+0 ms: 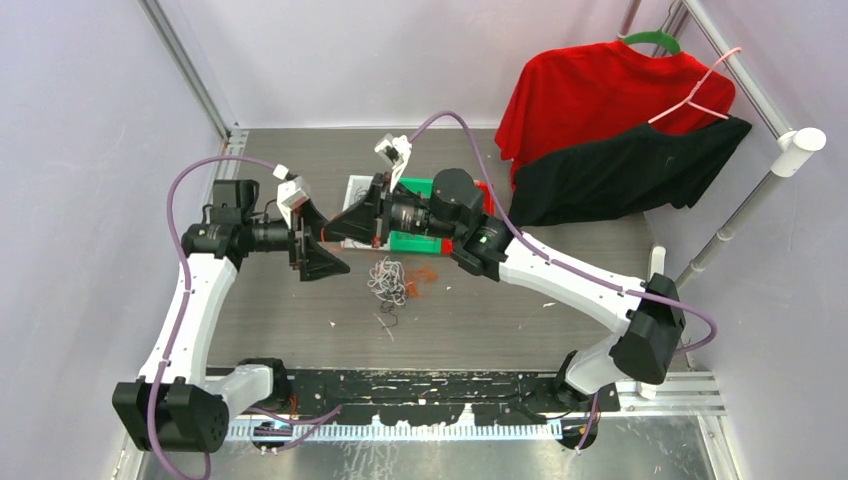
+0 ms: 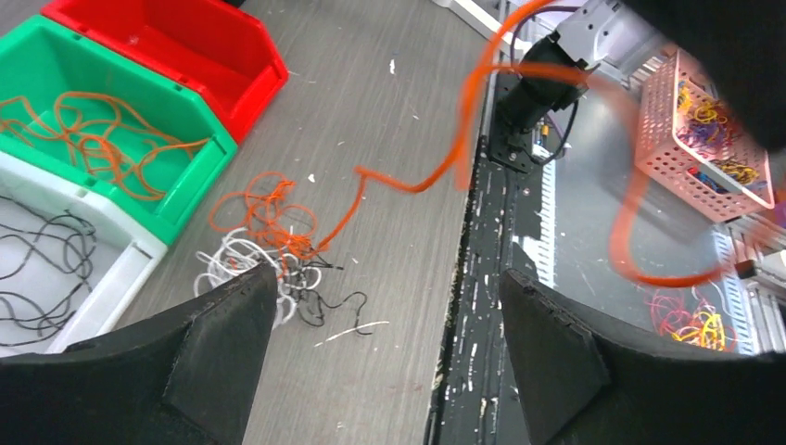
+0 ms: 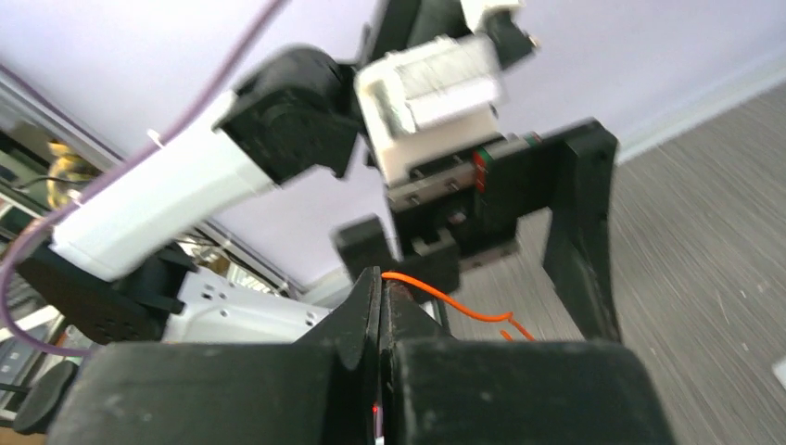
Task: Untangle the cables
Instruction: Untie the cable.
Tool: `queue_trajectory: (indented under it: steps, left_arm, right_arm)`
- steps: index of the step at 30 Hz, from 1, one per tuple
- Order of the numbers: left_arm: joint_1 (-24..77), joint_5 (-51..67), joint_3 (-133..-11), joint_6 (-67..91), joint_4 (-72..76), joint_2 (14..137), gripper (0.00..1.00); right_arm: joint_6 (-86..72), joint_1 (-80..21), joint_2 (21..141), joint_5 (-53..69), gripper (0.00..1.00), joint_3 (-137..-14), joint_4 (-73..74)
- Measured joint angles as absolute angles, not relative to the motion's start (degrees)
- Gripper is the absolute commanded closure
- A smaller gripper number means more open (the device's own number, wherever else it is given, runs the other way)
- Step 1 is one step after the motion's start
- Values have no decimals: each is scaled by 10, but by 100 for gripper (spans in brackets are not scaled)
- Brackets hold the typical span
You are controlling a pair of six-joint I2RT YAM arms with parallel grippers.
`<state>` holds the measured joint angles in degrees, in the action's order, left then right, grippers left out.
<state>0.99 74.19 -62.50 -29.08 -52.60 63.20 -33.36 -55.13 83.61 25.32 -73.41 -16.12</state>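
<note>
A tangle of thin orange, white and black cables (image 1: 388, 280) lies on the grey table; in the left wrist view it (image 2: 269, 250) sits just past my left finger. One orange cable (image 2: 408, 185) rises from the tangle, blurred, up and to the right. My right gripper (image 3: 382, 278) is shut on that orange cable (image 3: 445, 301), held above the table near the bins (image 1: 340, 225). My left gripper (image 1: 315, 240) is open and empty, facing the right gripper; its jaws (image 2: 387, 278) stand wide apart above the middle of the table.
A green bin (image 2: 199, 153) holds loose orange cables, a white bin (image 2: 125, 255) holds black ones, and a red bin (image 2: 250, 56) stands beside them. Red and black shirts (image 1: 620, 130) hang at the back right. A pink basket (image 2: 658, 139) sits beyond the table edge.
</note>
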Motion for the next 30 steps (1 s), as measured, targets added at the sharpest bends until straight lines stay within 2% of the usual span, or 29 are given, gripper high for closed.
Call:
queue_trajectory:
  steps: [1,6,10,12,14,15,17,20,22,24,30]
  left_arm:
    - [12,741,-614,-264,-492,625,12]
    - [19,721,-574,-135,-333,609,25]
    - [41,683,-569,-72,-260,607,33]
    - [51,666,-569,-43,-230,607,58]
    - [61,656,-569,-15,-210,607,77]
    - [66,655,-570,-1,-201,607,85]
    - [75,655,-570,18,-191,607,97]
    - [81,651,-576,42,-186,607,100]
    - [81,643,-593,52,-187,608,100]
    - [81,638,-615,58,-187,609,100]
    - [81,637,-692,73,-191,609,100]
  right_arm:
    - [-342,-551,840,257,99,-743,-170]
    - [-371,-551,851,273,99,-780,-213]
    - [-386,-551,853,280,99,-789,-239]
    - [-392,-551,853,283,99,-790,-246]
    - [-393,-551,853,283,97,-790,-249]
    - [-393,-551,853,283,91,-790,-249]
    - [-391,-551,853,284,69,-790,-249]
    - [-375,-550,849,284,45,-781,-245]
    - [-352,-549,834,281,33,-755,-229]
    - [-317,-548,807,267,25,-714,-212]
    - [-218,-543,702,198,17,-575,-167]
